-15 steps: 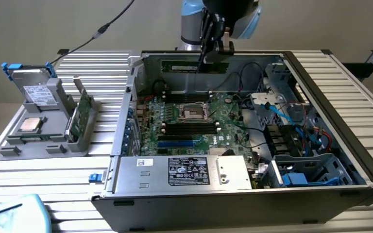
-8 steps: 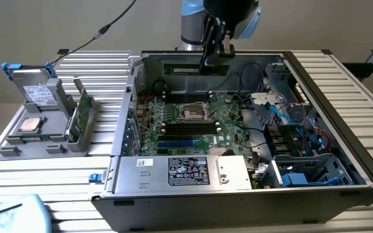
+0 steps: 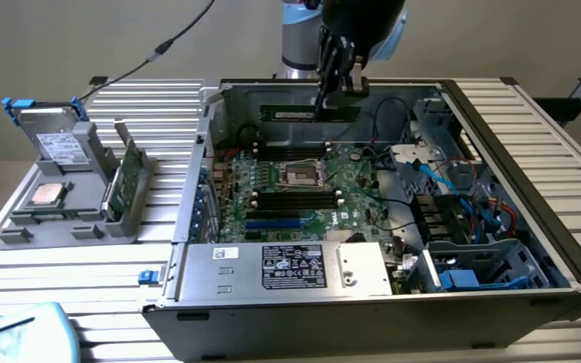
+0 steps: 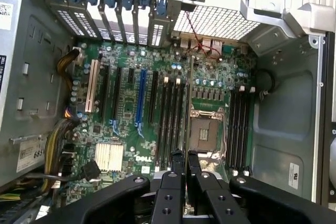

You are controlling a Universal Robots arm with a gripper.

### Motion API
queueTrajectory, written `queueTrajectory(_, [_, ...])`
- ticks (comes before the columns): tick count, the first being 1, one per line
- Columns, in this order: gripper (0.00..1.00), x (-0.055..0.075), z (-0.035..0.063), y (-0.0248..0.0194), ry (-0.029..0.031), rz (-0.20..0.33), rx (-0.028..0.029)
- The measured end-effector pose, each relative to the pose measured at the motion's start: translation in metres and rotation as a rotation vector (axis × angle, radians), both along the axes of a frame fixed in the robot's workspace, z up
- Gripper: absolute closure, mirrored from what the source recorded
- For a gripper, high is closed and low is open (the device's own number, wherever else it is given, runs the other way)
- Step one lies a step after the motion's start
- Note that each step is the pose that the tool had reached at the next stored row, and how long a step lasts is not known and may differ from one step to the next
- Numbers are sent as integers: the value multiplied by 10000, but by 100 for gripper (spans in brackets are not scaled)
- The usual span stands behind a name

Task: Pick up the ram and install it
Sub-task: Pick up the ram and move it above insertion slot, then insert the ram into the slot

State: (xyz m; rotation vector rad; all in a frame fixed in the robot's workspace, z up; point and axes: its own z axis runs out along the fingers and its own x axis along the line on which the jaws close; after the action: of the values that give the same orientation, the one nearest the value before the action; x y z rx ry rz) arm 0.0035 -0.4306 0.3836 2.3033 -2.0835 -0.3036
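The gripper (image 3: 336,97) is hanging over the open computer case (image 3: 371,325), at about twelve o'clock of the case on the exterior view's clock face. Its fingers are closing down to a narrow gap and pinching the ram (image 3: 296,113) by its upper edge. The ram is riding level in the air, clear of the green board (image 3: 311,200) below it and close to the case's far wall. In the wrist view the gripper (image 4: 184,158) is showing two black metal fingers. The ram (image 4: 187,108) is appearing edge-on between them as a thin dark line running out over the board (image 4: 131,129).

The step in hand looks like the carry to the slots: the pick-up is done and the seating is not. That step is calling, I judge, for the stick's long edge to run parallel to one of the black slots (image 3: 296,198) and stay upright, since these are narrow. In the wrist view the thin line is lying close to the slots (image 4: 170,119) beside the square metal socket (image 4: 202,132).

The ram is a flat, stiff, dark-green strip. The case is bare grey sheet metal with a dark rim. At nine o'clock of the case a grey plastic holder (image 3: 69,204) is sitting on the ribbed table (image 3: 28,272).
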Motion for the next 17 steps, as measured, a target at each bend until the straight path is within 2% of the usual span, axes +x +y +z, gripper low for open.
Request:
queueTrajectory(10, [86,17,-164,37,-3,-318,1])
queueTrajectory(17, [86,17,-176,48,-1,-332,-1])
